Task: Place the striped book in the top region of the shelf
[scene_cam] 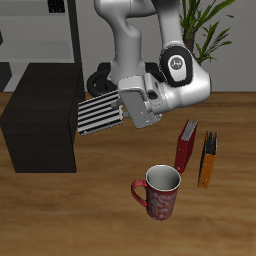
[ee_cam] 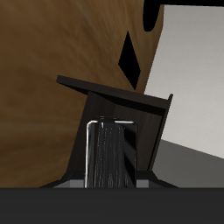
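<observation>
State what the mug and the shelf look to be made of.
Mug: seemingly glazed ceramic; a red patterned wall, pale rim and soft sheen suggest it. Shelf: matte black-brown board, perhaps painted wood or laminate; its flat faces show faint grain but no shine.

Setting: simulated home study or office. Evidence: wooden desk top (scene_cam: pixel 60 215) under the gripper (scene_cam: pixel 122 104); mug (scene_cam: pixel 160 192) and upright books (scene_cam: pixel 187 146) nearby; potted plant (scene_cam: pixel 212 25) and grey rack (scene_cam: pixel 45 30) behind.
</observation>
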Controlling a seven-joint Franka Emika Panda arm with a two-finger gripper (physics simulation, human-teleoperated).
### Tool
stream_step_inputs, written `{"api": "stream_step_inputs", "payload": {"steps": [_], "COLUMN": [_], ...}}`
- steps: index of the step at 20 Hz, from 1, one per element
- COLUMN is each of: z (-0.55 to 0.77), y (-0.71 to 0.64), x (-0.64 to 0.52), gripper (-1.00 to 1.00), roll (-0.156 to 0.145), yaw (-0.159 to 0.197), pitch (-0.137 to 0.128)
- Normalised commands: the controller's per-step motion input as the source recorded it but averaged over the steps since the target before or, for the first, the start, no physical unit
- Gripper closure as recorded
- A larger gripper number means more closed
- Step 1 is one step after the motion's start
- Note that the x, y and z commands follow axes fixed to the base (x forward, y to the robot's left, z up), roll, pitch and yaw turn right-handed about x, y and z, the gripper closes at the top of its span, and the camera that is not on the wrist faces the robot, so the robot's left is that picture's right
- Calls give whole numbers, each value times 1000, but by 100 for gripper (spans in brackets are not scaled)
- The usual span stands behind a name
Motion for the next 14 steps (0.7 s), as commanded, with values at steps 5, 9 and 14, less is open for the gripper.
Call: {"api": "stream_step_inputs", "payload": {"steps": [5, 9, 14], "z": [-15, -42, -131], "y": [-151, -142, -70], "x": [49, 69, 72], "gripper": [100, 100, 100], "roll": [-14, -5, 22], "yaw": [-4, -2, -7], "pitch": [-4, -2, 17]}}
